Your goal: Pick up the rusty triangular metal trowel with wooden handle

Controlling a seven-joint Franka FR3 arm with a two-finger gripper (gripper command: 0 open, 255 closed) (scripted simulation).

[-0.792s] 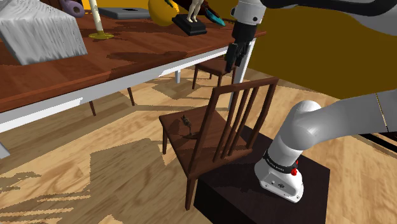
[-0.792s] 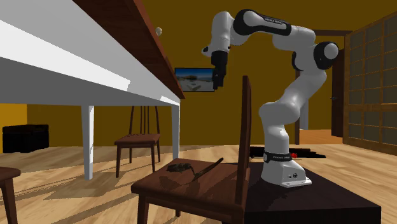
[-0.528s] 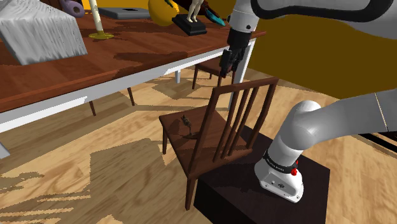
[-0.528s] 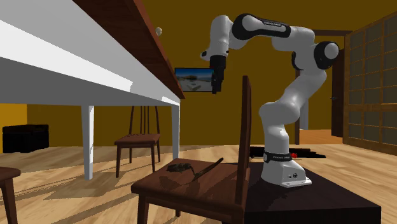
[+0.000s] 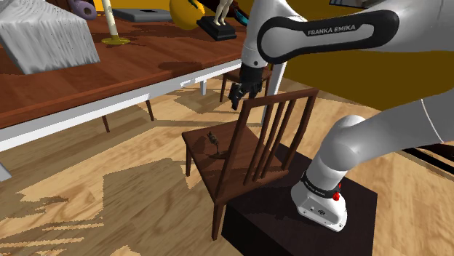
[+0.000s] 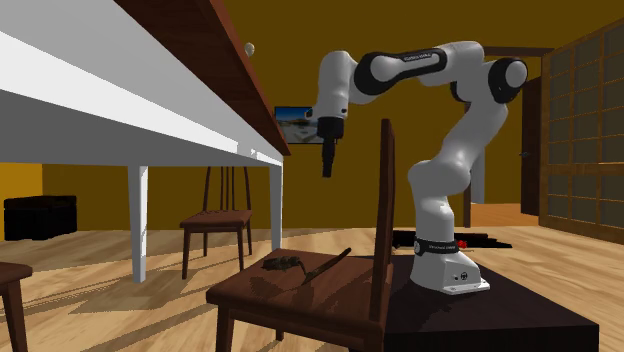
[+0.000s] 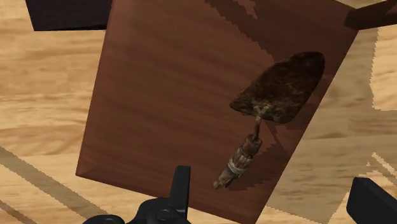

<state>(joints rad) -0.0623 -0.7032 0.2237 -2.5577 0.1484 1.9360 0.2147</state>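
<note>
There are three chairs (image 5: 218, 171), and one each of trowel (image 7: 257, 124), counter (image 5: 87, 80), robot arm (image 6: 440, 65), pincer (image 6: 327, 168) with two fingers (image 7: 182, 184), wall picture (image 6: 300, 125), candlestick (image 5: 109, 22) and statuette (image 5: 220, 18).

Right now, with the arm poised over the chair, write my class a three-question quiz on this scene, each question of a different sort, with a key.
1. True or false: the gripper is shut on the rusty trowel.
2. What does the trowel lie on? A: the table top. B: the wooden chair seat. C: the floor.
3. In the wrist view, which end of the trowel points toward the fingers?

Key
1. False: the fingers stand apart, well above the trowel.
2. B.
3. The handle.
</note>
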